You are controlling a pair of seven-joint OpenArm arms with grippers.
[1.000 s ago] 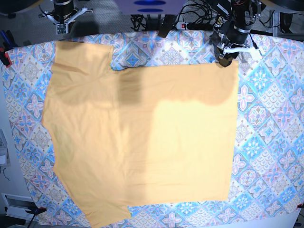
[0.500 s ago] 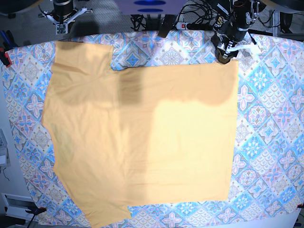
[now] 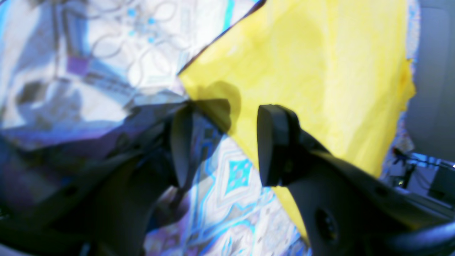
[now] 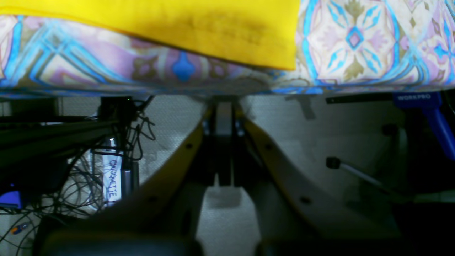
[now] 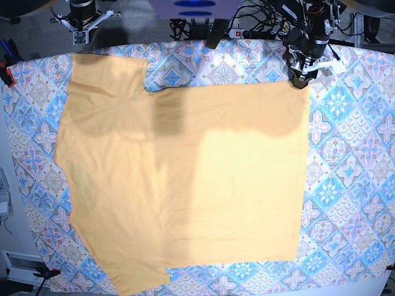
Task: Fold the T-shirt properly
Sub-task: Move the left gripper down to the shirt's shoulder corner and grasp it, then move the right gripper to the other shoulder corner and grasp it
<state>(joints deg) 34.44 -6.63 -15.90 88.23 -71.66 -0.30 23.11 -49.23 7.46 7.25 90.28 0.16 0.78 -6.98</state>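
Observation:
The pale orange-yellow T-shirt (image 5: 185, 172) lies spread flat on the patterned tablecloth (image 5: 345, 154), one sleeve at the far left and one at the near edge. My left gripper (image 5: 300, 75) hovers at the shirt's far right corner. In the left wrist view this gripper (image 3: 224, 142) is open, with the T-shirt (image 3: 320, 71) edge running under the gap and nothing between the fingers. My right gripper (image 5: 83, 31) sits beyond the table's far left edge. In the right wrist view it (image 4: 224, 106) is shut and empty, below the table edge, facing the T-shirt sleeve (image 4: 177, 25).
Cables and a power strip (image 5: 247, 28) lie behind the table's far edge. A red clamp (image 5: 6, 75) holds the cloth at the left, and a blue clamp (image 4: 432, 110) grips the table edge. Patterned cloth shows on the right side.
My left gripper's jaws have widened and it has shifted slightly right at the shirt's far right corner. The shirt and the right arm have not moved.

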